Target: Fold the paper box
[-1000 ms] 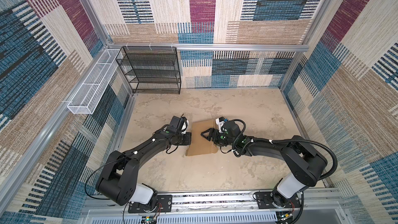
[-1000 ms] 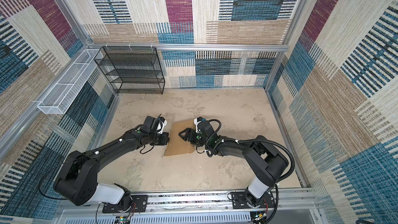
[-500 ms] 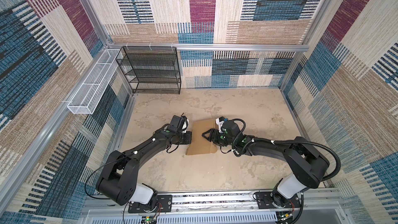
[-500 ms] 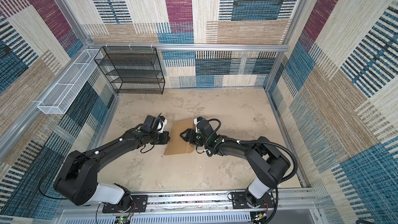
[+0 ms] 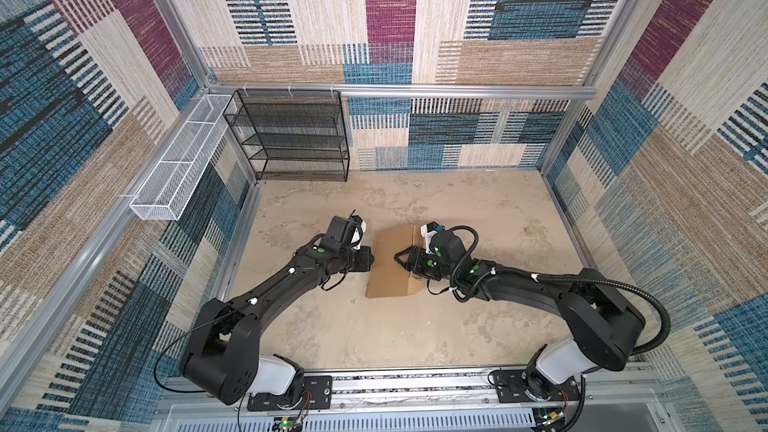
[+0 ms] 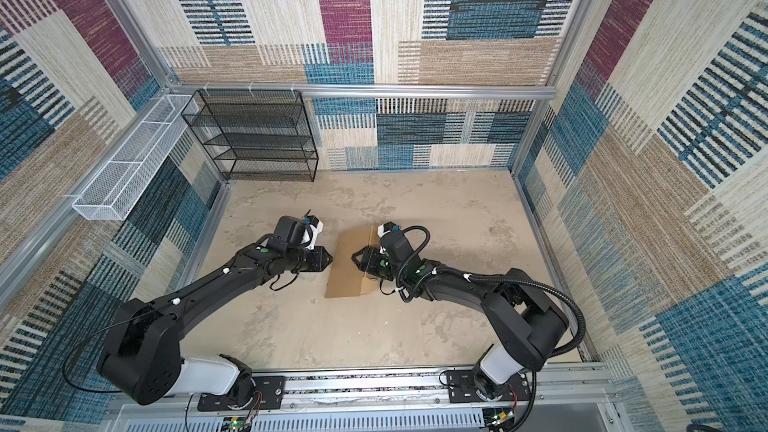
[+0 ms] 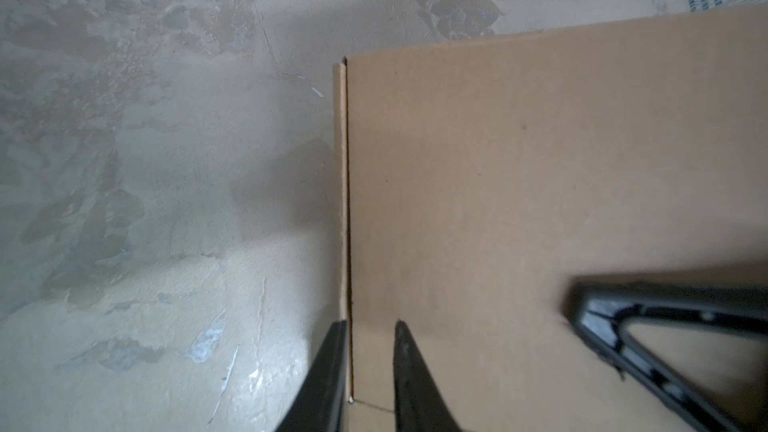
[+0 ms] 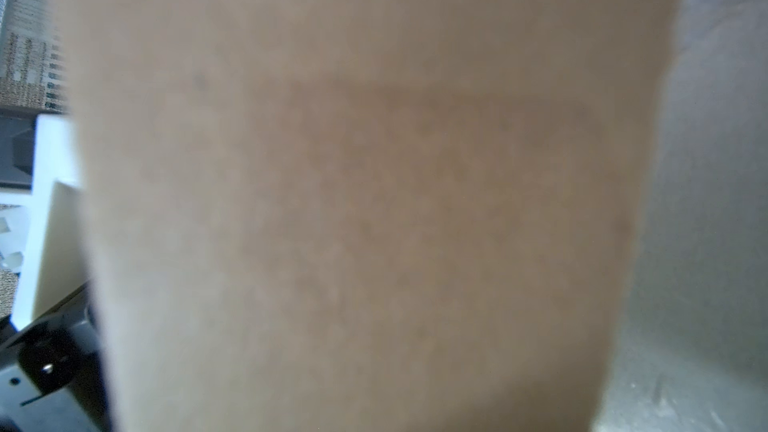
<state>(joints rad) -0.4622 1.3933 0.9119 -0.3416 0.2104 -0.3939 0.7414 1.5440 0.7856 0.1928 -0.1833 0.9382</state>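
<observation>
The paper box (image 5: 388, 280) (image 6: 345, 284) lies mid-table, brown cardboard, its lid over but not yet shut, a flap still sticking out at its right side. My left gripper (image 5: 371, 258) (image 6: 331, 259) meets its left edge. In the left wrist view its fingertips (image 7: 368, 324) stand a little apart, open, straddling the box's (image 7: 498, 160) side wall, one finger outside and one over the lid. My right gripper (image 5: 397, 258) (image 6: 354, 258) reaches over the lid from the right. One of its fingers (image 7: 602, 317) shows above the lid. Blurred cardboard (image 8: 374, 201) fills the right wrist view and hides its jaws.
A black mesh shelf rack (image 5: 291, 135) stands at the back left against the wall. A white wire basket (image 5: 178, 168) hangs on the left frame rail. Patterned walls enclose the mottled beige table (image 5: 478, 209) on three sides.
My left gripper's jaws have parted slightly at the box's left edge. Both arms and the box have hardly shifted.
</observation>
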